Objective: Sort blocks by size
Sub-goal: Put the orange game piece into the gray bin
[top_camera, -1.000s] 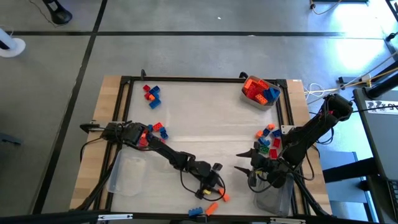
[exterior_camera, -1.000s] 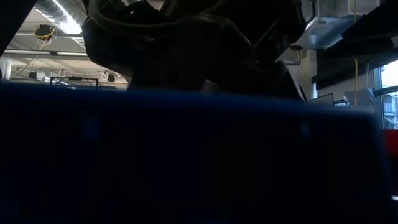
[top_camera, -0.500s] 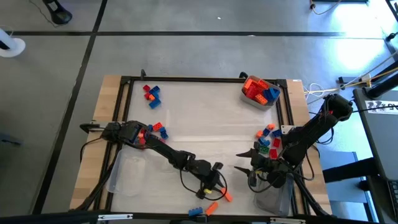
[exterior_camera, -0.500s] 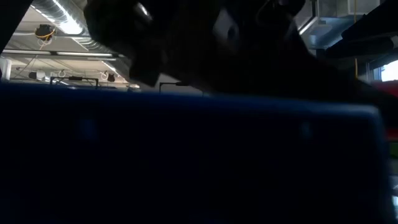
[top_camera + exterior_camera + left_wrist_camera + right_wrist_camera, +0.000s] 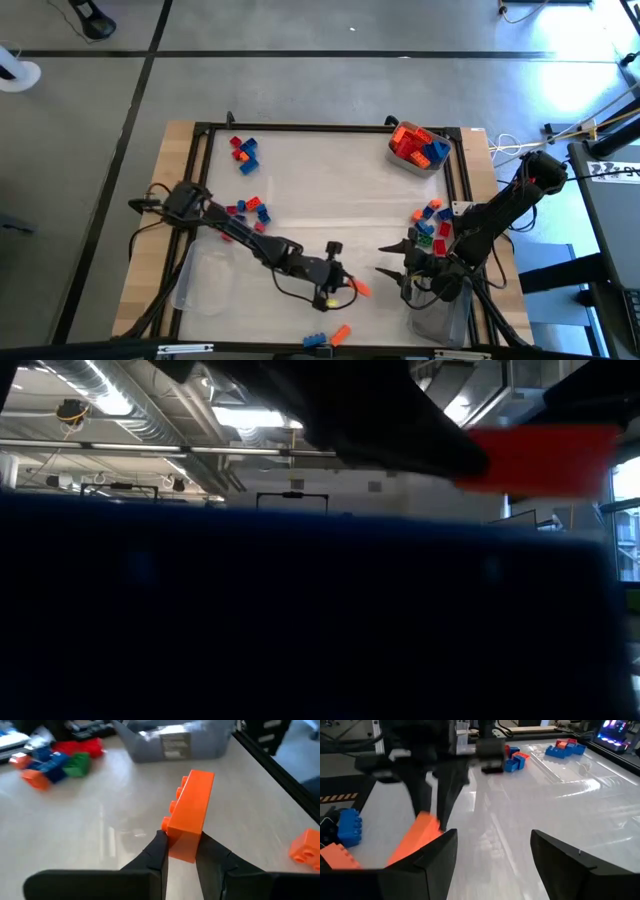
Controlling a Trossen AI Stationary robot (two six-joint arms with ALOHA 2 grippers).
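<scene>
we see a long orange block [image 5: 190,812] of smooth, hard plastic with a soft sheen, its studs moulded along one side, gripped between matt black plastic fingers [image 5: 155,854]. the table [image 5: 100,820] has a pale, glossy top that throws back hazy reflections, and its edges in the high view look like bare light wood [image 5: 170,160] under a black metal frame [image 5: 330,127]. the loose blocks [image 5: 52,759] share the same shiny plastic. the clear tub [image 5: 175,740] looks like thin, see-through plastic with a paper label. the right gripper [image 5: 492,850] has dull black fingers.
</scene>
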